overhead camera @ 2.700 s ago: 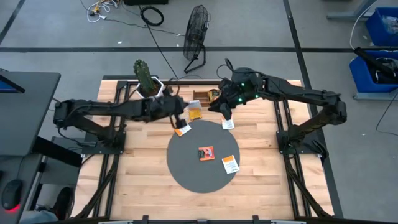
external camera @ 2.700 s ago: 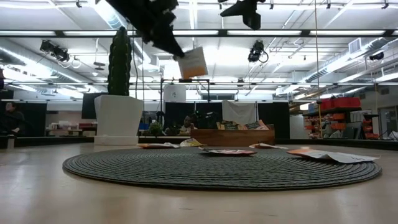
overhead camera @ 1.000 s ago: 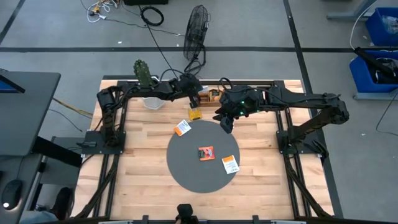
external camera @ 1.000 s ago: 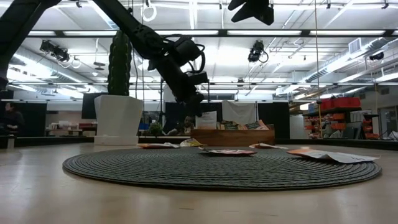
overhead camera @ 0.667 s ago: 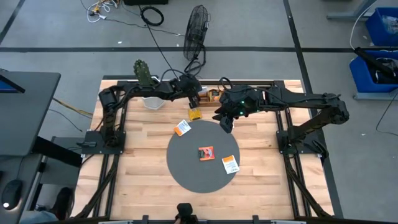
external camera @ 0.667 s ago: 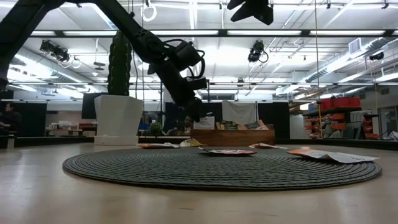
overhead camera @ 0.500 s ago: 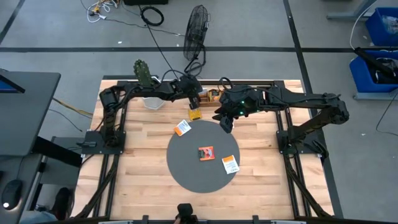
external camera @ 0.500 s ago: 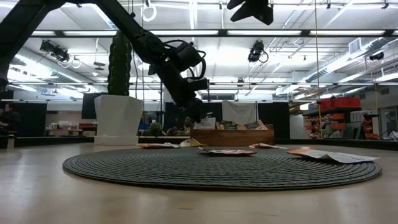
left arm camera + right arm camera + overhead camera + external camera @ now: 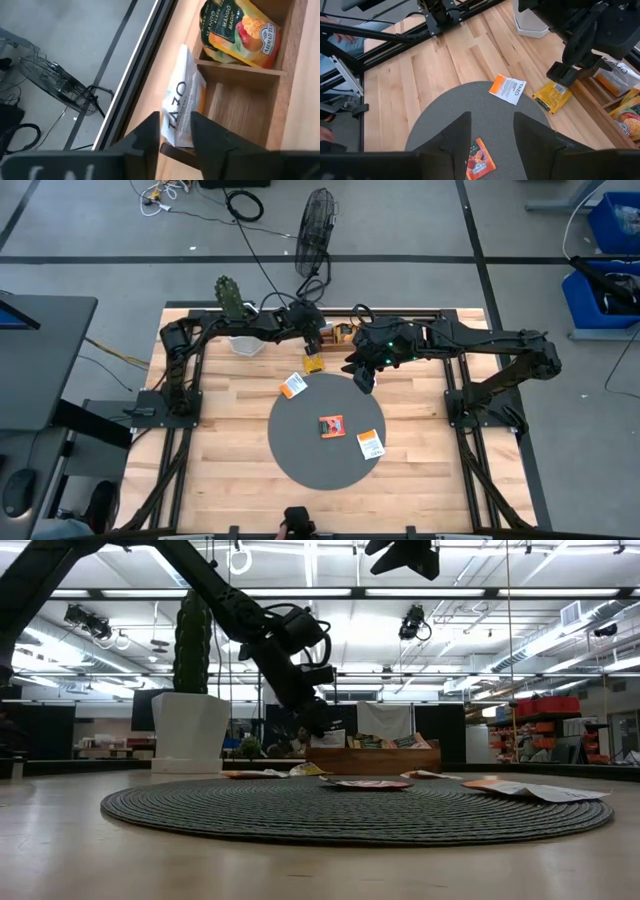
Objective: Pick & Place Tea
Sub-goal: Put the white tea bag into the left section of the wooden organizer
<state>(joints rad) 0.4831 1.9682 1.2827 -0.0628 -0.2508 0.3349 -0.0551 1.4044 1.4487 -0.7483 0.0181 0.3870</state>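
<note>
My left gripper is at the brown wooden tray on the table's far side, opening around a white and orange tea sachet. A mango sachet lies in the neighbouring compartment. My right gripper hangs open and empty over the far edge of the round grey mat. A red-orange sachet and a white-orange one lie flat on the mat. Another white-orange sachet lies at the mat's far left edge. A yellow sachet lies on the wood. My left gripper has one end of the white and orange sachet between its two opening fingers, coming slanting down from above. The sachet stands in the tray between the fingers.
A cactus in a white pot stands at the table's far left, close to the left arm. A fan stands on the floor beyond the table. Bare wood lies left, right and near of the mat.
My left gripper has gone down to the tray, its fingers now opening around the sachet. My right gripper has kept still above the mat.
</note>
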